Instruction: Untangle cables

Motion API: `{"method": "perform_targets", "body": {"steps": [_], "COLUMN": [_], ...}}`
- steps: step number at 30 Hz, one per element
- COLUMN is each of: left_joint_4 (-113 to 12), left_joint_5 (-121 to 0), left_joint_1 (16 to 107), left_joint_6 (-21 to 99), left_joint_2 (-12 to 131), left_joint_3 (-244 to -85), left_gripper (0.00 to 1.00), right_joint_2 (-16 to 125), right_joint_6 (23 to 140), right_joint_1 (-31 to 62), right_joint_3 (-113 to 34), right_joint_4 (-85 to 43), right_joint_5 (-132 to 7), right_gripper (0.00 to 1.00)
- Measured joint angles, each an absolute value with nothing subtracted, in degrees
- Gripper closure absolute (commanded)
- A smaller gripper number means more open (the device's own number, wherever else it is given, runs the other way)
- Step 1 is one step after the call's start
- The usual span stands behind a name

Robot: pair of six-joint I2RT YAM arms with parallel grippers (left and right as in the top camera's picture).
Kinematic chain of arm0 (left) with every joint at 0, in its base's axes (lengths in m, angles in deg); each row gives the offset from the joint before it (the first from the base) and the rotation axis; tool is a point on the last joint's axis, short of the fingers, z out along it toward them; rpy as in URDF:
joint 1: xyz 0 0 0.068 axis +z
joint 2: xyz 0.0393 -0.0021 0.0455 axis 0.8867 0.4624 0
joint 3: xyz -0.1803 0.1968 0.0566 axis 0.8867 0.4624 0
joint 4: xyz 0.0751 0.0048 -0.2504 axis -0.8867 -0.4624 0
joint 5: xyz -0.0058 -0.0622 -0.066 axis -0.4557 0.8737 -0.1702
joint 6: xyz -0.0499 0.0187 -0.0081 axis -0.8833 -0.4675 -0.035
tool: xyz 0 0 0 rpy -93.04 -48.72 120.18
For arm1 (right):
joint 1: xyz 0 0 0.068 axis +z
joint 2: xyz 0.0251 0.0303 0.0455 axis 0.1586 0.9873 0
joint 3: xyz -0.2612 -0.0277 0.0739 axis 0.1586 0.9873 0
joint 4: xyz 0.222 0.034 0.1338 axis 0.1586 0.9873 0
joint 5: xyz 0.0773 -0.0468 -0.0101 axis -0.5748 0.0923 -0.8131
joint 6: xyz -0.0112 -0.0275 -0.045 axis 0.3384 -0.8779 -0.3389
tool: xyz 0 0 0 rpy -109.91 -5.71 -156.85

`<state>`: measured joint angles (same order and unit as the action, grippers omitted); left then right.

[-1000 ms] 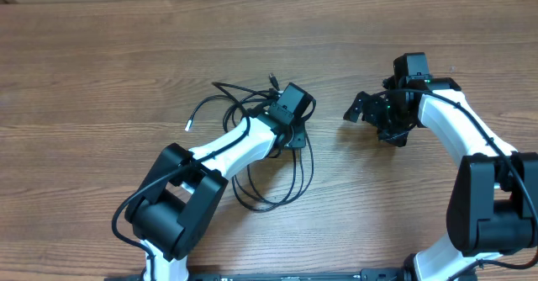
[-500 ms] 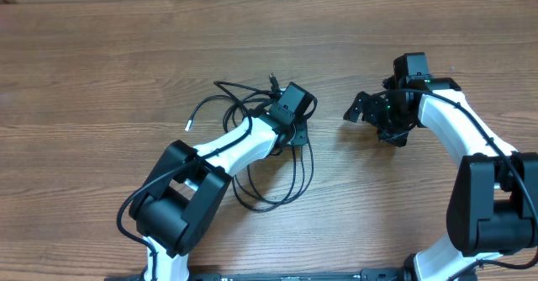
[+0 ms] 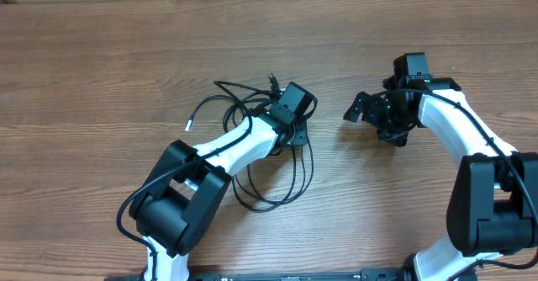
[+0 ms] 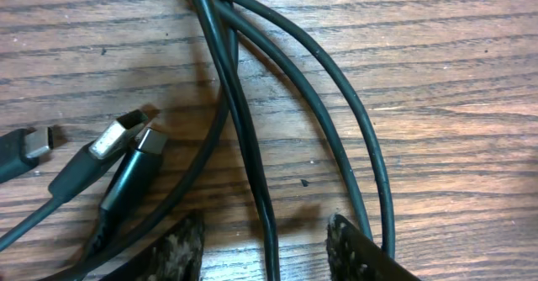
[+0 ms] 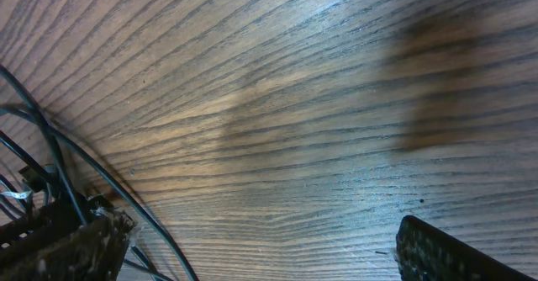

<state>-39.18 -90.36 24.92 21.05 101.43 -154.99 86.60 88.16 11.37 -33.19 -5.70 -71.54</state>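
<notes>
Wood tabletop [image 3: 101, 54] carries the cables [image 3: 238, 98] just left of centre. They form a bunched knot with one wide loop trailing toward the near edge.

Change over the last second: small. The left arm's elbow has shifted slightly to the right in the overhead view, while the left gripper [image 3: 294, 113] remains low over the right side of the knot. The cable layout is unchanged, and the right arm has not moved.

Left gripper state, wrist view: fingers [image 4: 187, 246] partly spread and straddling one cord [image 4: 255, 172]. Bare wood shows on both sides of the cord, so it is not pinched. Two more cords curve past the right-hand finger. Three plug ends [image 4: 118, 134] lie just to the left.

Right gripper [image 3: 363, 110] state: fully spread, nothing between the fingers, held well apart from the knot.

Assessment: no strand has been separated yet. The shift reads as alignment on a single cord. The next step probably calls for closing on that cord alone, since the neighbouring cords could be caught.
</notes>
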Motion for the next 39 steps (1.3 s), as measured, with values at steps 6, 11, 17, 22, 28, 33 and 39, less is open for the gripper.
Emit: {"method": "perform_targets", "body": {"steps": [6,11,17,22,28,33,39], "left_joint_4": [-39.29,-39.31,-39.64,-39.51,-39.51,-39.62,-41.08], "left_joint_5": [-90.38,-90.47,-90.58,-90.58,-91.26,-93.00,-93.35], "left_joint_1": [24.92,24.92,24.92,24.92,24.92,24.92,24.92], "left_joint_6": [21.03,21.22,21.27,21.27,21.11,21.24,21.24], "left_joint_2": [101.43,101.43,101.56,101.56,101.56,101.82,101.91], "left_joint_3": [-154.99,-155.34,-155.31,-155.31,-155.31,-155.31,-155.36], "left_gripper": [0.34,0.53,0.46,0.45,0.64,0.80,0.79], "right_joint_2": [86.60,86.60,86.60,86.60,86.60,86.60,86.60], "right_joint_6": [88.16,88.13,88.13,88.16,88.13,88.11,88.13], "right_joint_1": [11.37,11.37,11.37,11.37,11.37,11.37,11.37], "right_joint_3": [-33.19,-33.19,-33.19,-33.19,-33.19,-33.19,-33.19], "right_joint_4": [-5.72,-5.70,-5.70,-5.72,-5.68,-5.68,-5.72], "right_joint_5": [-71.52,-71.54,-71.52,-71.52,-71.54,-71.52,-71.52], "right_gripper": [0.00,0.00,0.00,0.00,0.00,0.00,0.00]}}
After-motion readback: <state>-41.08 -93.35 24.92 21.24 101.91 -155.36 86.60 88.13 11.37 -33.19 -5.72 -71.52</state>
